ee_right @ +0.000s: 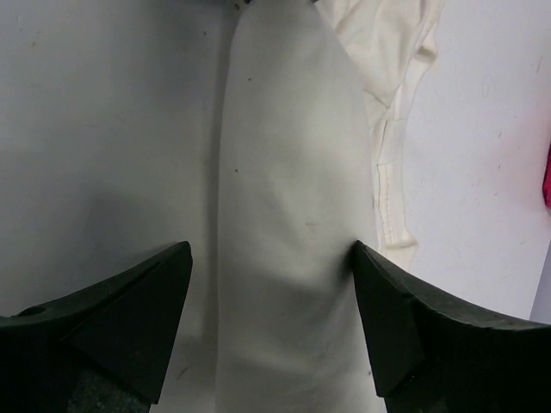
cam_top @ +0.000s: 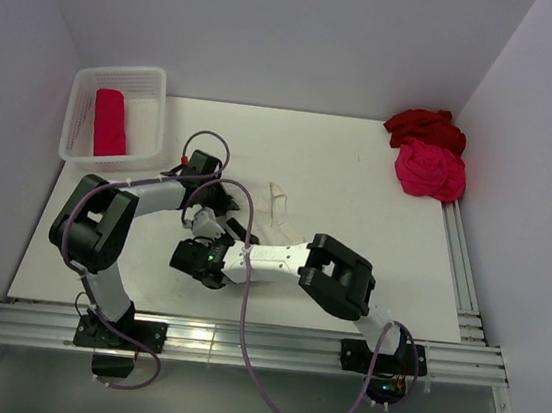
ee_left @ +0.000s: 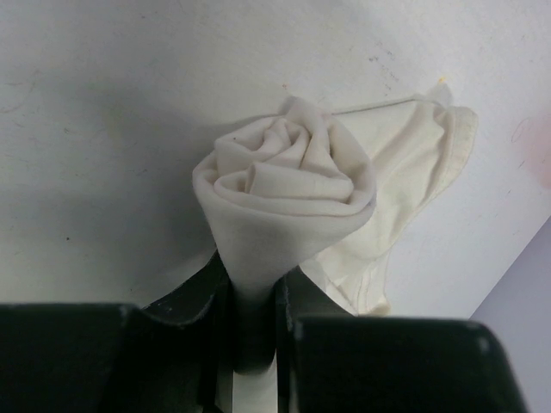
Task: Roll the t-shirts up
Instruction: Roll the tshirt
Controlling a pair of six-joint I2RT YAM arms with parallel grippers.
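The cream-white t-shirt [ee_left: 284,181] is rolled into a tight tube, with a loose tail [cam_top: 278,207] lying on the table. My left gripper [ee_left: 254,323] is shut on one end of the roll; in the top view it [cam_top: 222,218] is at the table's middle. My right gripper [ee_right: 271,258] is open and straddles the roll's body [ee_right: 284,198], its right fingertip [ee_right: 379,292] touching the cloth. A rolled pink-red t-shirt [cam_top: 110,123] lies in the basket. A dark red t-shirt [cam_top: 425,127] and a pink-red t-shirt [cam_top: 429,171] lie crumpled at the far right.
The white slatted basket [cam_top: 153,111] stands at the far left corner. Walls close in the table on the left, back and right. An aluminium rail [cam_top: 460,269] runs along the right edge, and both arms crowd the near middle.
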